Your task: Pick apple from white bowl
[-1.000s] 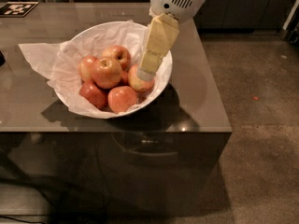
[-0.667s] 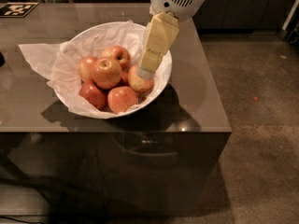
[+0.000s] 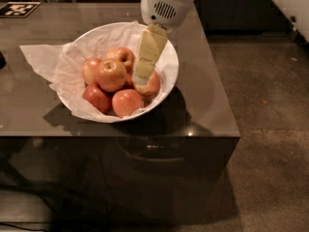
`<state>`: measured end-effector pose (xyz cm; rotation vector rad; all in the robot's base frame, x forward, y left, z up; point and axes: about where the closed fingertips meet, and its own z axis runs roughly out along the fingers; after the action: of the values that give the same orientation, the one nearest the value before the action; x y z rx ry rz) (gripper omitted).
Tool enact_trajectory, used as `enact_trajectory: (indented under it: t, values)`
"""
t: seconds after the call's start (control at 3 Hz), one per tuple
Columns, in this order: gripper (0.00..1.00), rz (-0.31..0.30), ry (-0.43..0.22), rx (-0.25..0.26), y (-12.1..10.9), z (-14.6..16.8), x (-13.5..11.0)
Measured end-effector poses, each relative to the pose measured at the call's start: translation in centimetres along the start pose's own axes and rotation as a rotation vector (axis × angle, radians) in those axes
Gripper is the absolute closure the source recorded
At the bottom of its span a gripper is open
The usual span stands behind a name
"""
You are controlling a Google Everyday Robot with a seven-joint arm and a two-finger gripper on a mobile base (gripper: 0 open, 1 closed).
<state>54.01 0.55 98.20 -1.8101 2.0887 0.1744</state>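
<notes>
The white bowl (image 3: 166, 57) stands on the dark table, lined with crumpled white tissue. It holds several apples. The pale yellow-green apple with an orange blush (image 3: 151, 86) lies at the bowl's right side, against its wall. My gripper (image 3: 144, 79) reaches down over the bowl from the white arm head above and hovers open above this apple, covering its left part. Redder apples (image 3: 111, 74) are piled to the left of it.
The dark glossy table (image 3: 207, 105) has its front edge just below the bowl and its right edge near the bowl's side. Tissue paper (image 3: 41, 57) spills out to the left. A black-and-white marker tag (image 3: 18, 8) lies at the far left corner.
The arm head has shifted a little to the left and the gripper stands more upright over the same apple. The bowl and the apples have not moved.
</notes>
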Motion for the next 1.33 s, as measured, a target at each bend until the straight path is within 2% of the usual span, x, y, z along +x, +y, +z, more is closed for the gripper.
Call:
enact_trajectory:
  t: [0.33, 1.0, 1.33]
  values:
    - [0.00, 0.042, 0.064, -0.025, -1.6, 3.1, -0.4]
    - [0.00, 0.055, 0.030, 0.003, -1.0, 2.5, -0.9]
    - [0.00, 0.069, 0.003, 0.029, 0.7, 1.7, -1.4]
